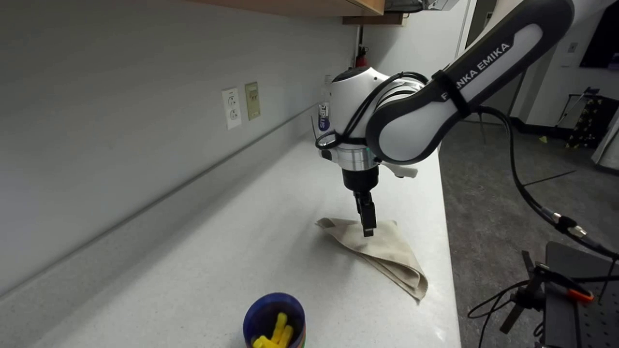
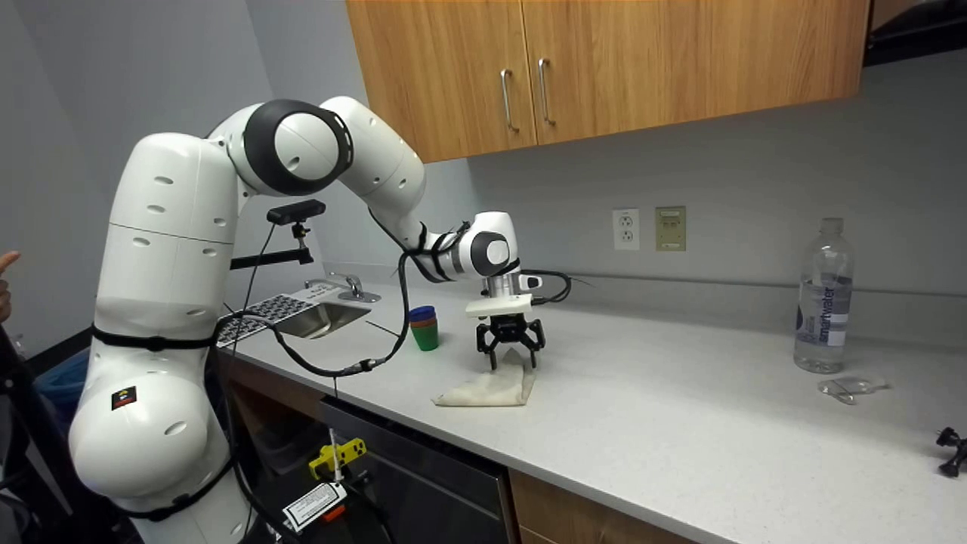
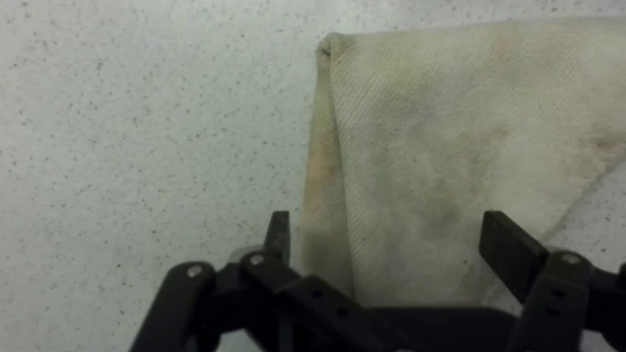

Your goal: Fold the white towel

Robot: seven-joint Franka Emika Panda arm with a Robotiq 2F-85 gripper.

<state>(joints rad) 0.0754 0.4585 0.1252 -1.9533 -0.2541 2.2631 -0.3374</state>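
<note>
The off-white towel [image 1: 387, 244] lies on the counter, folded over into a rough triangle with layered edges. It also shows in an exterior view [image 2: 487, 389]. In the wrist view, the towel [image 3: 415, 122] has a straight folded edge on its left, with a strip of the lower layer showing beside it. My gripper [image 3: 386, 215] is open, its fingers pointing down over the towel, with nothing held between them. One finger is just left of the folded edge over the counter; the other is over the towel's right part. The gripper shows in both exterior views [image 1: 368, 232] [image 2: 514, 366]. Fingertip contact cannot be told.
A stack of coloured cups [image 2: 424, 332] with yellow pieces inside [image 1: 278, 331] stands near the towel. A water bottle [image 2: 822, 310] and a small clear object [image 2: 854, 388] stand farther along the counter [image 2: 642, 423]. A sink [image 2: 321, 321], wall and overhead cabinets [image 2: 604, 68] bound the space.
</note>
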